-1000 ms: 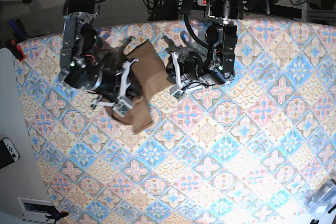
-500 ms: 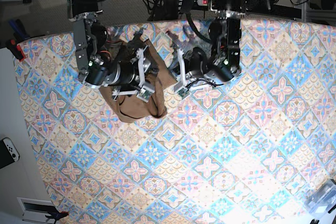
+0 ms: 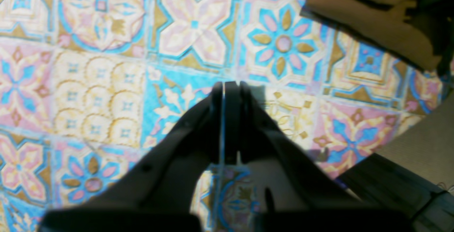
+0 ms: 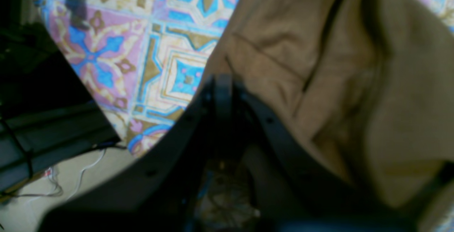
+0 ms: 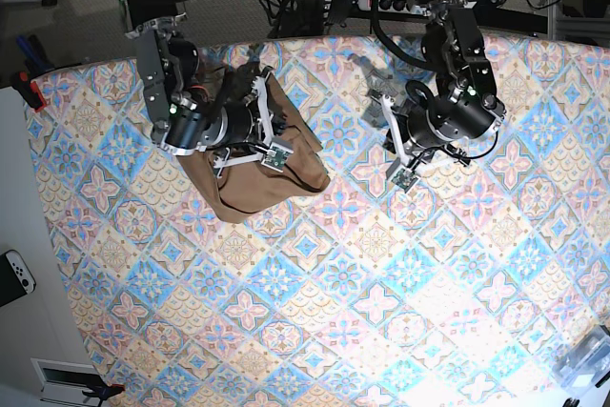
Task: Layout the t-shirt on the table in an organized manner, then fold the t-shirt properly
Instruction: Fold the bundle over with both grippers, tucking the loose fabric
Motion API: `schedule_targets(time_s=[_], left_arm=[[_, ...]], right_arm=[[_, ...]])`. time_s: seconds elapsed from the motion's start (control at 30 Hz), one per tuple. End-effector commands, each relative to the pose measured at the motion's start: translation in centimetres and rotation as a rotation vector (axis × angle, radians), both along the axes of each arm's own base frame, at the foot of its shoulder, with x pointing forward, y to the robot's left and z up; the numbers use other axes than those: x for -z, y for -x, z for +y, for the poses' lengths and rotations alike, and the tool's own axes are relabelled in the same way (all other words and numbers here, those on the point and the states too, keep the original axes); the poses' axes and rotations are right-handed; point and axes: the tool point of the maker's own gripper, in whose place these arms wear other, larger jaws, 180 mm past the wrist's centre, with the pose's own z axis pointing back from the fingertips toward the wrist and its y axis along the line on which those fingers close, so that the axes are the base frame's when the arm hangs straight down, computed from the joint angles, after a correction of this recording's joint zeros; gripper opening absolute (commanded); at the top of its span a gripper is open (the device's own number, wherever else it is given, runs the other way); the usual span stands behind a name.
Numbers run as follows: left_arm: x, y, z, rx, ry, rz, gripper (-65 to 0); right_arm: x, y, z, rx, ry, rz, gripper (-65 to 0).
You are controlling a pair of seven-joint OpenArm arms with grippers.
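Observation:
The tan-brown t-shirt (image 5: pixel 276 178) lies bunched on the patterned table (image 5: pixel 381 283) at the back left, under my right arm. My right gripper (image 4: pixel 218 81) is shut, its tips over the t-shirt's (image 4: pixel 337 65) right part. Whether fabric is pinched there I cannot tell. In the base view that right gripper (image 5: pixel 255 78) sits over the heap's middle right. My left gripper (image 3: pixel 225 86) is shut and holds nothing, hovering over bare table (image 3: pixel 106 83). The t-shirt (image 3: pixel 372 22) shows at the left wrist view's top right. In the base view the left gripper (image 5: pixel 376 88) is well right of the garment.
The table's far edge runs just behind both arms, with cables and a power strip (image 5: pixel 381 2) beyond it. A white surface on the left holds a black and white controller (image 5: pixel 14 275). A clear plastic item (image 5: pixel 586 359) sits at the front right corner.
The left arm has swung right, away from the t-shirt. The right arm has moved mainly to the right, and the t-shirt heap now spreads further right beneath it.

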Motion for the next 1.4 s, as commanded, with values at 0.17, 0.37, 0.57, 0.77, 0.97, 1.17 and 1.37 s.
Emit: schedule_targets(time_s=[0.17, 0.37, 0.57, 0.77, 0.97, 1.17, 1.37], left_arm=[[-1.4, -1.2, -0.5, 0.003, 0.02, -0.055, -65.0], [-2.9, -2.6, -2.2, 0.065, 0.017, -0.106, -65.0], [-4.9, -3.6, -6.8, 0.227, 0.017, -0.183, -65.0], [-3.2, -4.4, -10.4, 0.282, 0.039, -0.205, -65.0], [-1.6, -4.7, -14.3, 0.279, 0.162, -0.182, -65.0], [0.3, -3.5, -16.5, 0.349, 0.173, -0.124, -65.0], [3.6, -2.5, -17.4, 0.365, 0.197, -0.025, -65.0]], right_arm=[[-2.3, -0.1, 0.7, -0.01, -0.058, -0.067, -65.0], [-2.5, -0.2, 0.9, -0.011, -0.065, -0.073, -65.0], [-3.5, -1.9, -0.8, 0.076, -0.103, -0.116, -65.0], [-5.2, -4.5, -3.9, 0.219, -0.164, -0.192, -65.0], [-6.6, -6.3, -7.9, 0.361, -0.195, -0.259, -65.0], [-6.7, -6.6, -8.9, 0.394, -0.191, -0.266, -65.0], [-4.5, -6.4, -9.1, 0.416, -0.195, -0.191, -65.0]])
